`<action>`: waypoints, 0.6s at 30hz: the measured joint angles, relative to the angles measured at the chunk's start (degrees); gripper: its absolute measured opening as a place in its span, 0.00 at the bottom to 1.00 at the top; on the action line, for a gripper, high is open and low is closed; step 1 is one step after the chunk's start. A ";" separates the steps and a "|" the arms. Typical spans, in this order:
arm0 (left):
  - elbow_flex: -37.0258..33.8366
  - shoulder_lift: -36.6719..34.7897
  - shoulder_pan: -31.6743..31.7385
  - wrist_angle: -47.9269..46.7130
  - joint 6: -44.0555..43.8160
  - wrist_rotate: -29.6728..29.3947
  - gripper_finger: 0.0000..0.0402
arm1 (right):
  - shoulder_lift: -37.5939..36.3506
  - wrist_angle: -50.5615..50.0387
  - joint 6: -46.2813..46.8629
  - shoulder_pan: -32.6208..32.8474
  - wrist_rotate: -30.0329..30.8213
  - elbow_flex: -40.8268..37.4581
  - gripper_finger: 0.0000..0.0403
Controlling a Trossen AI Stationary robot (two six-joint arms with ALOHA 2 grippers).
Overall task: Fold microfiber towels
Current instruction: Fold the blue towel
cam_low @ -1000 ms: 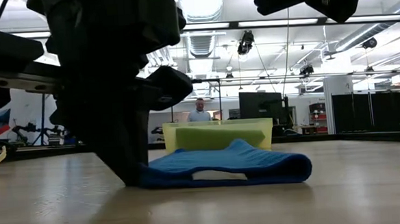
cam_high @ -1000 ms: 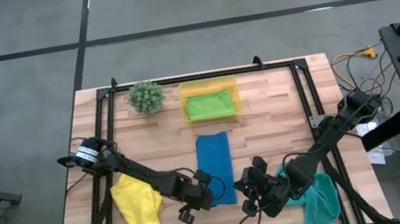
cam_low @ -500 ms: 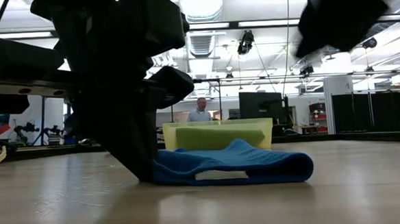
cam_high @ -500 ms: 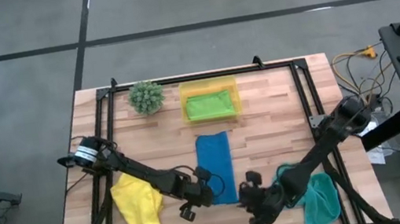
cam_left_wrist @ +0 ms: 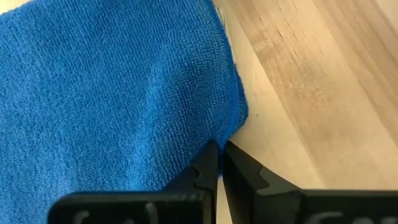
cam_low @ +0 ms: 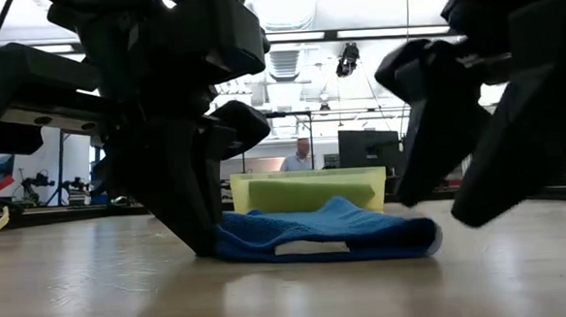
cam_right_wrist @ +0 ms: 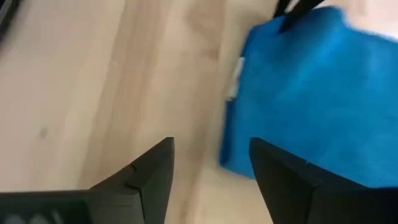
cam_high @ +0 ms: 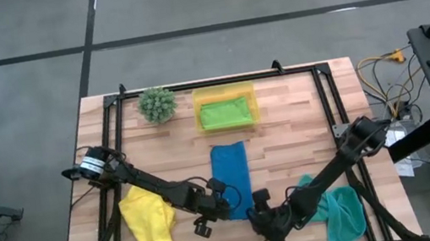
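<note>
Bright blue towel (cam_high: 231, 178), yellow tray (cam_high: 224, 92)

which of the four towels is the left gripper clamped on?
The blue towel at table centre: the left gripper is shut on its near corner. The yellow towel, teal towel and green towel lie untouched.

Left claw (cam_left_wrist: 220, 163) pinched on blue towel (cam_left_wrist: 112, 93) corner, over wooden table (cam_left_wrist: 311, 81)

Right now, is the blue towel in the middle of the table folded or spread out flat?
Folded. The blue towel lies as a narrow strip, and the low view shows a rounded doubled edge with layers stacked.
</note>
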 joint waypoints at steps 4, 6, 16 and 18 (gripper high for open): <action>0.01 -0.01 0.00 0.04 -0.12 0.38 0.00 | -0.23 -2.17 -1.87 -0.97 0.41 -0.08 0.50; 0.00 -0.02 0.00 0.06 -0.25 0.41 0.00 | -0.23 -2.40 -3.10 -1.60 -0.82 -0.15 0.49; -0.11 -0.07 0.17 0.38 -1.45 0.69 0.00 | 1.61 -2.19 -7.63 -4.20 -9.18 -0.13 0.44; -0.11 -0.09 0.18 0.39 -1.46 0.93 0.00 | 1.76 -2.22 -7.74 -4.20 -9.08 -0.09 0.42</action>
